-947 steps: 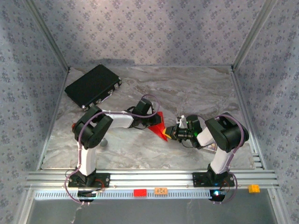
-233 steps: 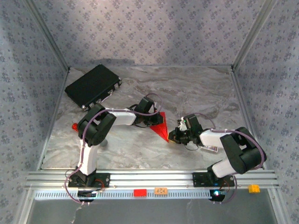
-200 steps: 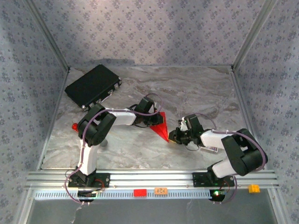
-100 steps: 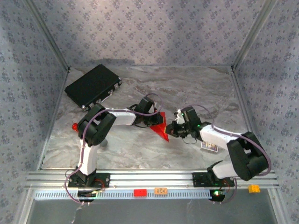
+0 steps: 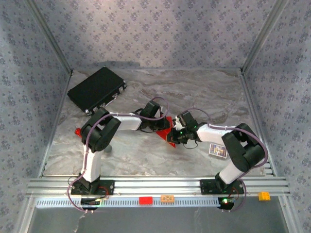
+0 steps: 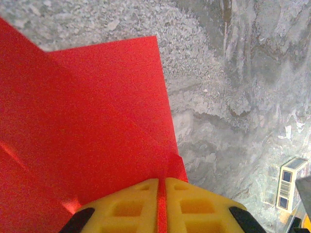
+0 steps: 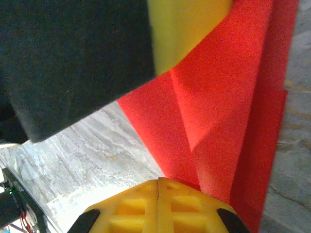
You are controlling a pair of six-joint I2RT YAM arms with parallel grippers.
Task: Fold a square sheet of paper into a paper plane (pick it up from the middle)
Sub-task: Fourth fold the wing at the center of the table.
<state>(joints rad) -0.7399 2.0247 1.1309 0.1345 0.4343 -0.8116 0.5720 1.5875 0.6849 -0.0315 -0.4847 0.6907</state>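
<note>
My right gripper [image 7: 159, 182] has swung in and clamped shut at the folded red paper [image 6: 97, 126], which my left gripper [image 6: 159, 183] grips, so creasing looks next.

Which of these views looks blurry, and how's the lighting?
Left wrist view: grainy, but the square sheet of paper and the left gripper are sharp. Right wrist view: a finger of that gripper looms close, dark and blurred; the paper's folds show shading. Top external view: even light, faint shadows on the table.
</note>
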